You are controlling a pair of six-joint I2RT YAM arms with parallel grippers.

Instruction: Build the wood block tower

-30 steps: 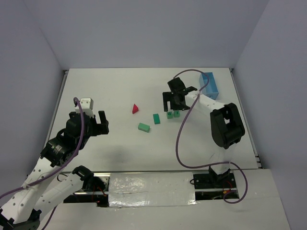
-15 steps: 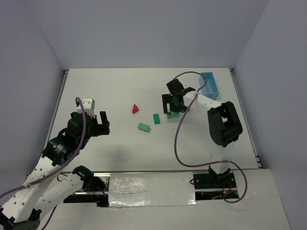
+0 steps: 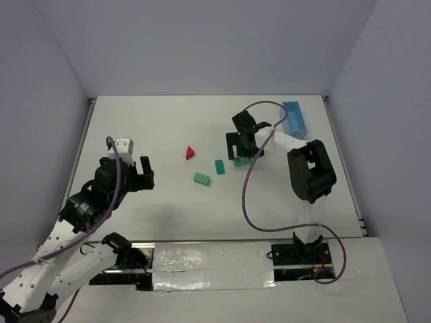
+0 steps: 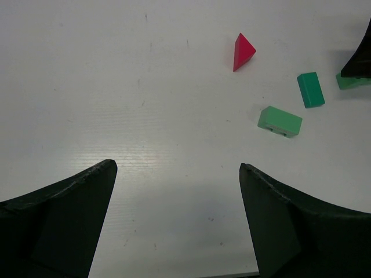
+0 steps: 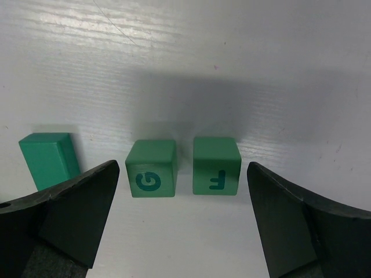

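Observation:
Two green cubes, lettered G (image 5: 152, 168) and F (image 5: 215, 165), stand side by side on the white table. My right gripper (image 5: 183, 174) is open and hovers just above them, one finger on each outer side, touching neither. In the top view the cubes (image 3: 243, 161) sit just below the right gripper (image 3: 244, 148). A green rectangular piece (image 3: 219, 166) lies left of them and another (image 3: 201, 178) lies further left. The red roof piece (image 3: 190, 152) lies alone. My left gripper (image 3: 138, 173) is open and empty at the left; its view shows the red piece (image 4: 243, 51) and the green pieces (image 4: 280, 121).
A light blue tray (image 3: 294, 119) stands at the back right, behind the right arm. The right arm's purple cable (image 3: 250, 195) loops over the table in front of the cubes. The table's walls close in the left, back and right sides.
My right gripper has moved slightly down and nearer to the two cubes. The left arm has hardly moved. No block has moved.

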